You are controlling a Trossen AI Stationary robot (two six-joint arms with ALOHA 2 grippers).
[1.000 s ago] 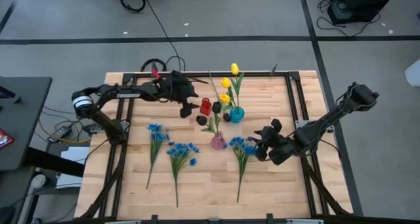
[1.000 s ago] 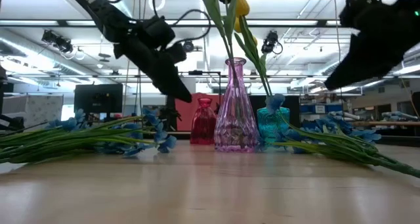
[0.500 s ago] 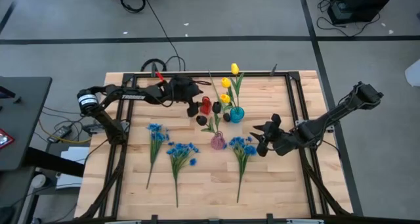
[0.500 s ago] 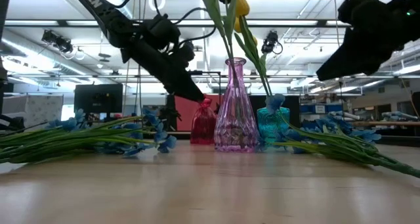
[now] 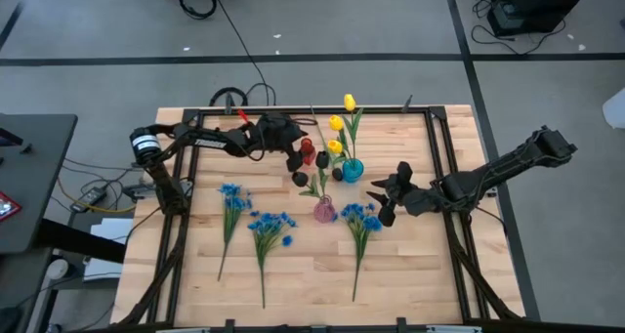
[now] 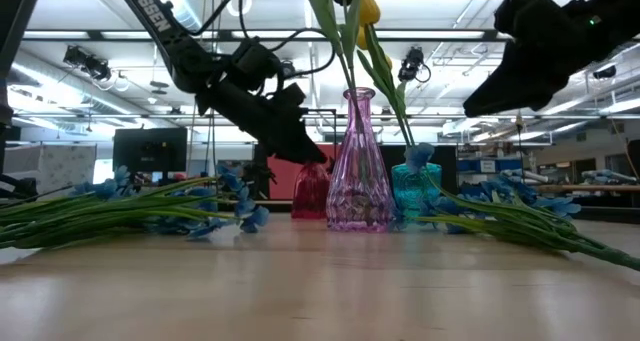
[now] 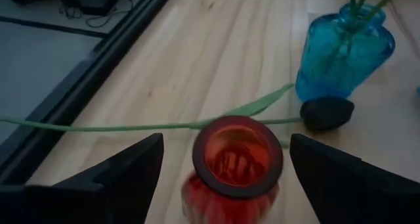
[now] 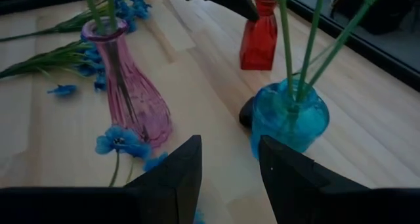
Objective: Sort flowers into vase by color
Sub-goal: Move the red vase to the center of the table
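Flowers are lying and standing around the pink vase (image 5: pixel 325 211): blue bunches (image 5: pixel 262 226) are lying flat beside it, yellow tulips (image 5: pixel 338 124) are standing in the blue vase (image 5: pixel 352 169) behind it. Left gripper (image 5: pixel 298 157) is hovering at the red vase (image 7: pixel 231 168), fingers spread wide and holding nothing. Right gripper (image 5: pixel 388 196) is hanging just right of the pink vase, jaws parted and empty.
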